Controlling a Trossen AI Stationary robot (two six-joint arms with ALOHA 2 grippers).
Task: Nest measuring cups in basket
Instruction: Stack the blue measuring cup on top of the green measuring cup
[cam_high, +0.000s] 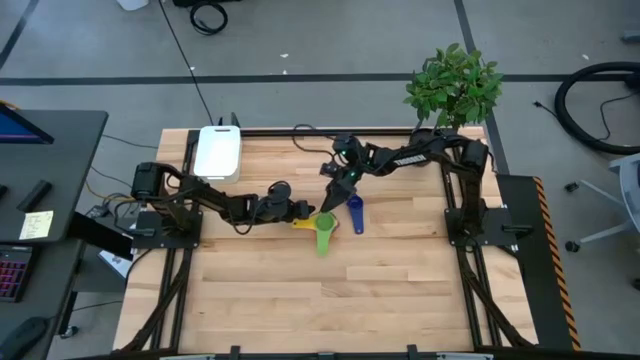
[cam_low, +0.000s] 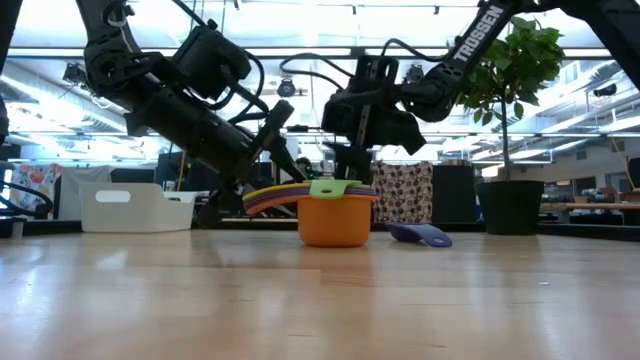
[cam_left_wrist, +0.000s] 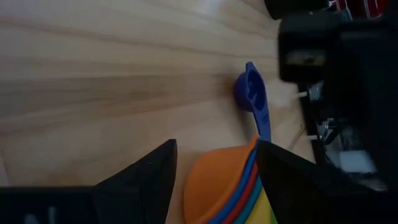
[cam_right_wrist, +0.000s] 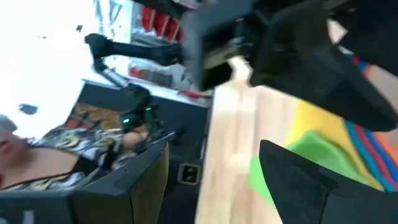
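Low view shows only the outermost orange cup (cam_low: 334, 222) of the nested stack in full; the cups inside it appear merely as a fan of coloured handles (cam_low: 290, 194) with a green one (cam_low: 330, 187) on top, so their count cannot be made out. From above, the stack (cam_high: 324, 233) is partly covered by both arms, with just green and yellow showing. The dark blue cup (cam_high: 355, 212) lies alone on the table, just beside the stack on the plant's side. The white basket (cam_high: 217, 152) sits well apart from the stack, at the far table edge, holding no cups.

The left gripper (cam_high: 303, 211) reaches low, slanting down, fingers spread on either side of the stack's handles without visibly clamping them. The right gripper (cam_high: 336, 186) points nearly level, well above the table by the stack, fingers apart, holding nothing.
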